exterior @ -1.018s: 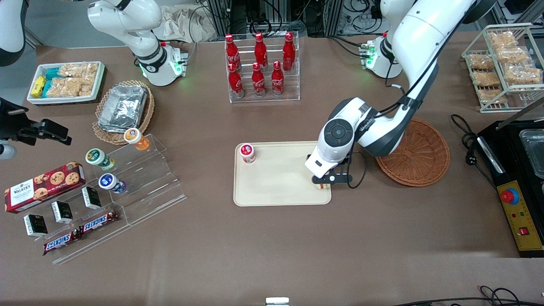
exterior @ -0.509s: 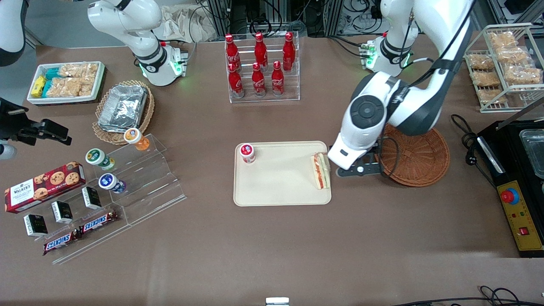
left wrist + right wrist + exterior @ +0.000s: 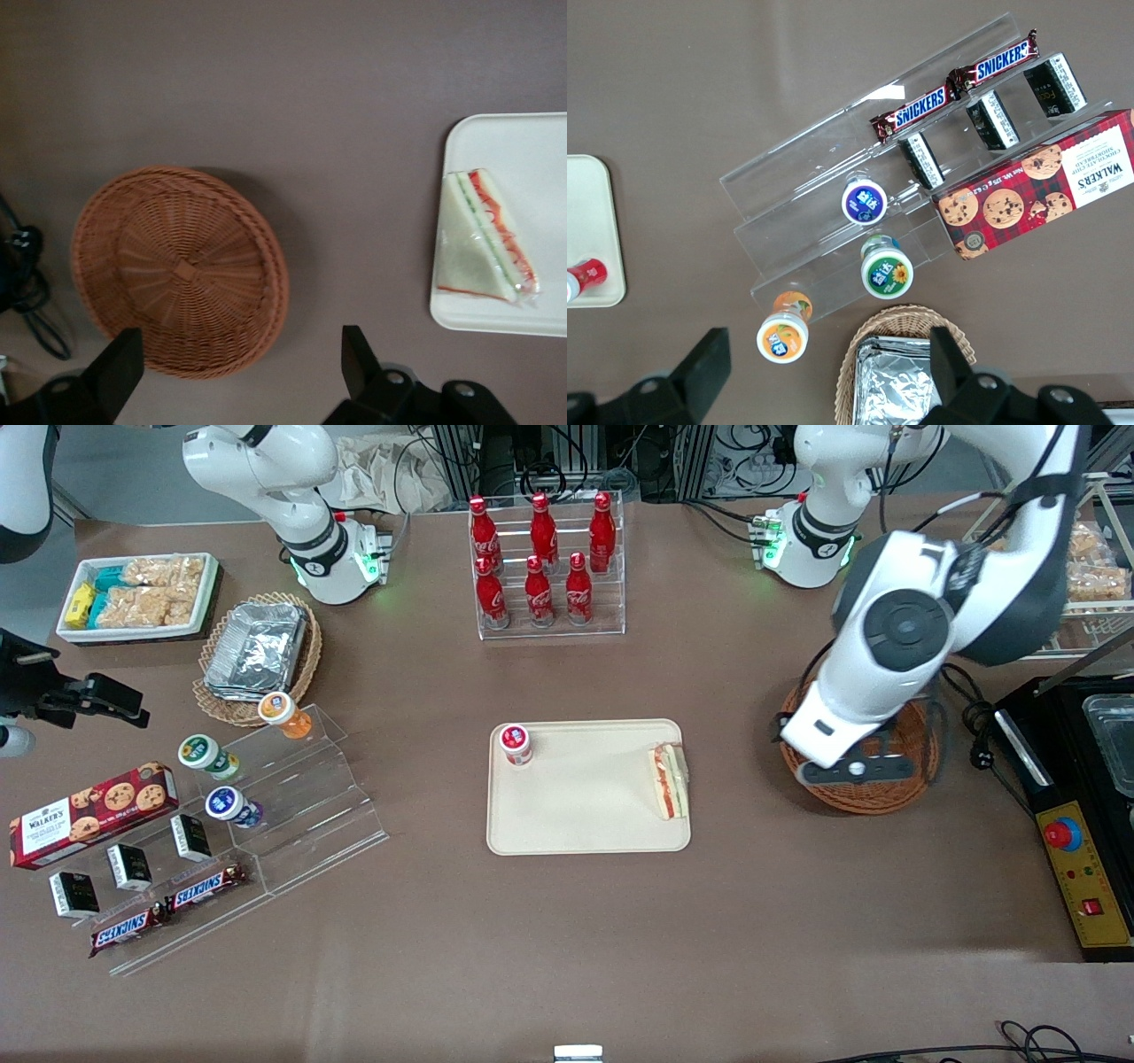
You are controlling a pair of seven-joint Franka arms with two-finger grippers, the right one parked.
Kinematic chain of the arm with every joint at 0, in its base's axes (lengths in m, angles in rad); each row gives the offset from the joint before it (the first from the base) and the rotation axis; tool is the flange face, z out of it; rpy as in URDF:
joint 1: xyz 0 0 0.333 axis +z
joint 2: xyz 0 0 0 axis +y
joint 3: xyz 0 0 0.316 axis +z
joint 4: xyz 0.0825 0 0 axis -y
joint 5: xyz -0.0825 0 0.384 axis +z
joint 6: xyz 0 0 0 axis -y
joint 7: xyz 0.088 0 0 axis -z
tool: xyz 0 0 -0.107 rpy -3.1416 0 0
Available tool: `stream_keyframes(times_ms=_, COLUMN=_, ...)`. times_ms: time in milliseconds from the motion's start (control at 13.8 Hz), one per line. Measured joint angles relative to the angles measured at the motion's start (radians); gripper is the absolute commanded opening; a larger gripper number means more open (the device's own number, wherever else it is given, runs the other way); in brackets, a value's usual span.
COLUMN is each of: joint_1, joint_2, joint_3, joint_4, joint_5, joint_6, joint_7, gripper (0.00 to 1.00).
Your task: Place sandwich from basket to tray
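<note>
The sandwich (image 3: 670, 781), a cream wedge with an orange-red stripe, lies flat on the beige tray (image 3: 585, 815), at the tray's edge toward the working arm's end. It also shows in the left wrist view as the sandwich (image 3: 483, 239) on a corner of the tray (image 3: 532, 150). The reddish-brown wicker basket (image 3: 904, 788) stands beside the tray, with nothing in the basket (image 3: 177, 266). My gripper (image 3: 855, 769) hangs high over the basket's rim, apart from the sandwich. The gripper (image 3: 237, 363) is open with nothing between its fingers.
A small red-lidded cup (image 3: 515, 744) stands on the tray's corner toward the parked arm. A rack of red bottles (image 3: 545, 567) stands farther from the camera. A black appliance (image 3: 1081, 806), a cable (image 3: 970, 726) and a wire snack rack (image 3: 1054, 558) flank the basket.
A second ago the gripper was low on the tray over the sandwich. It has let go, risen and swung across to above the basket. The sandwich stays on the tray.
</note>
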Motion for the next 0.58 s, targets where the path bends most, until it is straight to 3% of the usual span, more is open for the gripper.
stream_keyframes(times_ms=145, joint_1=-0.001, joint_2=-0.053, joint_3=0.080, joint_4=0.000, joint_5=-0.058, joint_6=-0.025, joint_7=0.116, gripper=0.99)
stream_keyframes(times_ms=582, joint_1=-0.009, joint_2=-0.168, joint_3=0.278, joint_4=0.001, joint_5=-0.118, joint_6=-0.101, joint_7=0.404, gripper=1.00)
